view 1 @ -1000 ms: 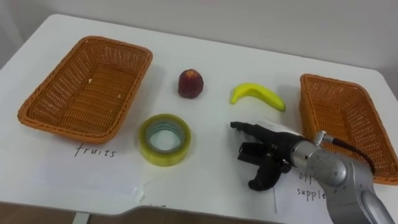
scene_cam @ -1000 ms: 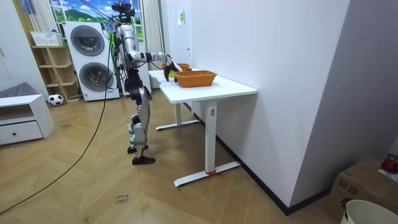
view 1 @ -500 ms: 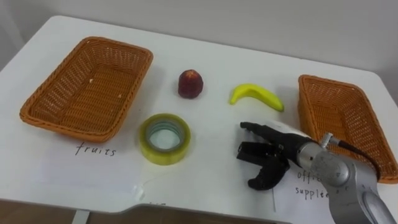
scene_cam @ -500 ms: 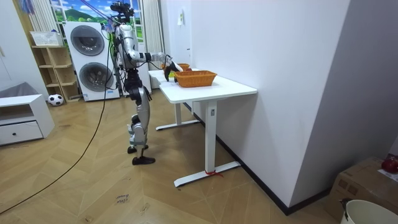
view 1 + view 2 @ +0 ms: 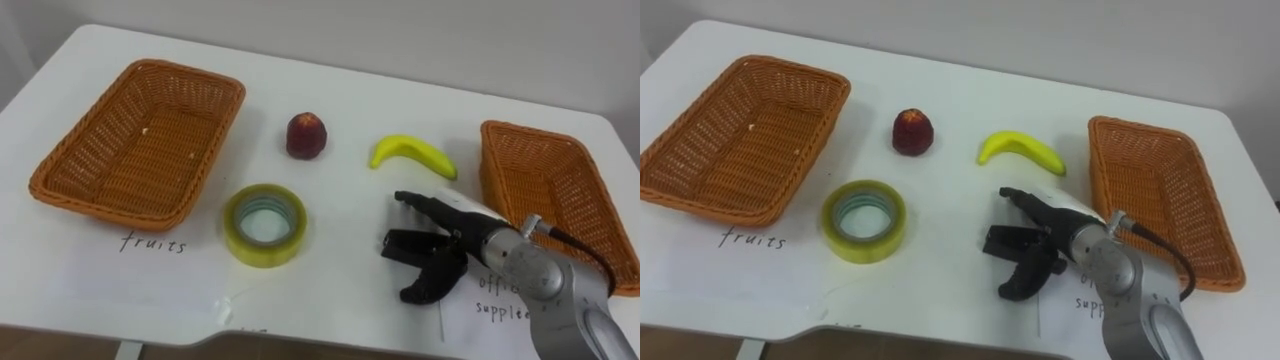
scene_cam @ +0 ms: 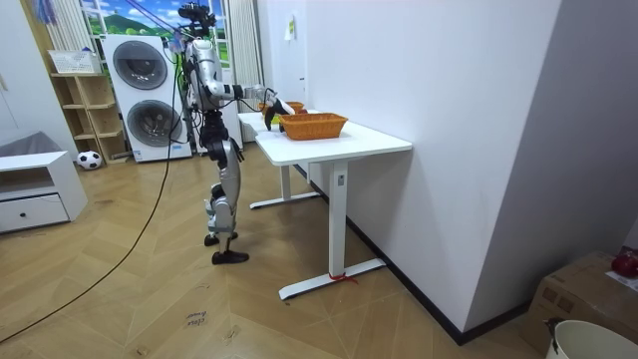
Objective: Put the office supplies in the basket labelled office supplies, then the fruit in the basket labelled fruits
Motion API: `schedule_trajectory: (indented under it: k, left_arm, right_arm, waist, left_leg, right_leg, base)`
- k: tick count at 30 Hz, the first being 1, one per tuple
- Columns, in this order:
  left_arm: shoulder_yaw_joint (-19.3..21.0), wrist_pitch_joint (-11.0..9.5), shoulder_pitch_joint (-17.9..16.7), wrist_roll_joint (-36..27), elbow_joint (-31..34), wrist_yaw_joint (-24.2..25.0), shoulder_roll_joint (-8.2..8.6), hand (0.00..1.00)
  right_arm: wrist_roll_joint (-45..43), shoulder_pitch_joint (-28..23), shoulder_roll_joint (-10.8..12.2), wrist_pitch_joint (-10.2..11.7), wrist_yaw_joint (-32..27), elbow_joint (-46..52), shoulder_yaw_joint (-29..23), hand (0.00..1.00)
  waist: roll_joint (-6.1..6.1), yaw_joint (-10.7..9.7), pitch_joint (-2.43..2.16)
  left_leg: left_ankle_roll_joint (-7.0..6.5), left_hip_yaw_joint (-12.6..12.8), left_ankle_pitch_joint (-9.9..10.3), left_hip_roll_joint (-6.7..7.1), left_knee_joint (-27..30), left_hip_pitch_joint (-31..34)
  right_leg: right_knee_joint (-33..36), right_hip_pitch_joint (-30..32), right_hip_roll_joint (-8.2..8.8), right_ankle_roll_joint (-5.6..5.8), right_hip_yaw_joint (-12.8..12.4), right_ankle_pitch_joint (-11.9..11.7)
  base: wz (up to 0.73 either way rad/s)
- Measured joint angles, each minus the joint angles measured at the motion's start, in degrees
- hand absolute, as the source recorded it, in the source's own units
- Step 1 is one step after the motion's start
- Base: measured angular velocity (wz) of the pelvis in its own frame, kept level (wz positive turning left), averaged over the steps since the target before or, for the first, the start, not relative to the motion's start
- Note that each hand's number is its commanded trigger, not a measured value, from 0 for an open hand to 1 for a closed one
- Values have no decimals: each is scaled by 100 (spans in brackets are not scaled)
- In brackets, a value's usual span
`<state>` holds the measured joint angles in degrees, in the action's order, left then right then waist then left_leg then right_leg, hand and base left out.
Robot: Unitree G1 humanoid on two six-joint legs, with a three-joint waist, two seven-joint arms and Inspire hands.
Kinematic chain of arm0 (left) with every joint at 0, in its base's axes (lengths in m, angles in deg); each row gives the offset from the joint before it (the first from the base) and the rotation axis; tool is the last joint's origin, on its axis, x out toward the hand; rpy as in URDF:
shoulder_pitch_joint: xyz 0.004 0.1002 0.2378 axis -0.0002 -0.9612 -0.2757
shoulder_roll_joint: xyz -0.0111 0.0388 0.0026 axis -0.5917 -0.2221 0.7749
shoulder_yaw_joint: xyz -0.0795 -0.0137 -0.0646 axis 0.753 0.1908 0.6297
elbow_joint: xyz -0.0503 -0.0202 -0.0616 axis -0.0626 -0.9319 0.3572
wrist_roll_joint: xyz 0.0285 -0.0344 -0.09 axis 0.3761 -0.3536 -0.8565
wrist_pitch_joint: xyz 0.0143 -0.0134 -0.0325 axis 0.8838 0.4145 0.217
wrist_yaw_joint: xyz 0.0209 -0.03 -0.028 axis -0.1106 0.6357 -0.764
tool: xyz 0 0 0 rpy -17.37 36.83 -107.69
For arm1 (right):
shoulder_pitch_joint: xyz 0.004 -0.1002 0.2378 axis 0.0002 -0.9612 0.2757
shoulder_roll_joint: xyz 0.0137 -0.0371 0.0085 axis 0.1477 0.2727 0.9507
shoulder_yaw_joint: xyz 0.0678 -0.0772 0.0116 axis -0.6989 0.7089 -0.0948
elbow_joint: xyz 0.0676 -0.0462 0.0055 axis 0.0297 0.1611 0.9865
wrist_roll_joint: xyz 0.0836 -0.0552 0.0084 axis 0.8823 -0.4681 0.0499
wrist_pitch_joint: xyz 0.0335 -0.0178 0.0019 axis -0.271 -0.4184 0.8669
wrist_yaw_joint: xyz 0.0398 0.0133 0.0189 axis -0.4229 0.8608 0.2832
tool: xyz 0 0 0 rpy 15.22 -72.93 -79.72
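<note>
R hand (image 5: 450, 248) empty, fingers spread wide. Banana (image 5: 412, 153) lies near, on fingers' far side, long axis approx. parallel to them; tape roll (image 5: 265, 223) farther left.

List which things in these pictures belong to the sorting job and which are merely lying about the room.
Job: fruit basket, office-supplies basket, red fruit, banana, tape roll, all on the table; right hand, open, near the banana.
Lying about: washing machines, football, cardboard box.
</note>
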<state>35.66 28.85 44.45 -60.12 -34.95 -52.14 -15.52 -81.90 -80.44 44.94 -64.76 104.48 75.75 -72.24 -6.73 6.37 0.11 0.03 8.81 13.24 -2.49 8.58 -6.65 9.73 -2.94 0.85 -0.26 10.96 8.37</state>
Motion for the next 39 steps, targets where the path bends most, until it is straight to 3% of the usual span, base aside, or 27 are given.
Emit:
schedule_trajectory:
  k: [20, 26, 27, 28, 29, 39]
  left_arm:
    - [18, 138, 1, 119, 59, 7, 0, 0]
    - [12, 150, 10, 118, 231, 1, 9, 0]
    - [12, 151, 10, 119, 231, -5, 8, 0]
    - [12, 151, 10, 119, 231, -6, 8, 0]
    - [6, 154, 8, 116, 231, -8, 9, 0]
    - [-17, 224, 9, 114, 231, -40, 9, 0]
  right_arm:
    - [-14, 15, 20, -135, 171, -10, -46, 0]
    - [-16, 16, 23, -166, 249, -22, -24, 0]
    - [-17, 15, 23, -186, 249, -19, -1, 10]
    - [-17, 14, 23, -198, 248, -17, 8, 61]
    - [-17, 14, 23, -212, 247, -16, 19, 100]
    - [-689, 253, 39, -347, 122, -18, 188, 100]
  waist:
    - [5, 33, 0]
    - [-39, 40, -27]
    - [-49, 41, -33]
    - [-53, 41, -34]
    - [-61, 41, -34]
    - [-68, 57, -30]
  left_leg:
    - [-2, -27, 0, 1, -30, 3]
    - [-2, -20, -1, 2, -31, -7]
    - [-2, -19, 0, 2, -31, -10]
    - [-2, -19, -1, 2, -31, -11]
    - [-2, -19, -1, 2, -31, -15]
    - [-3, -22, 0, 1, -40, -26]
  right_leg:
    - [5, 4, -3, 0, 23, 0]
    - [3, 5, -8, 0, 26, 0]
    - [3, 5, -8, 0, 28, 0]
    - [2, 5, -8, 0, 28, 0]
    - [2, 4, -8, 0, 28, 0]
    - [6, 2, -10, 0, 33, 0]
  base:
    - [0]
    - [0]
    - [0]
    - [0]
    - [0]
    - [0]
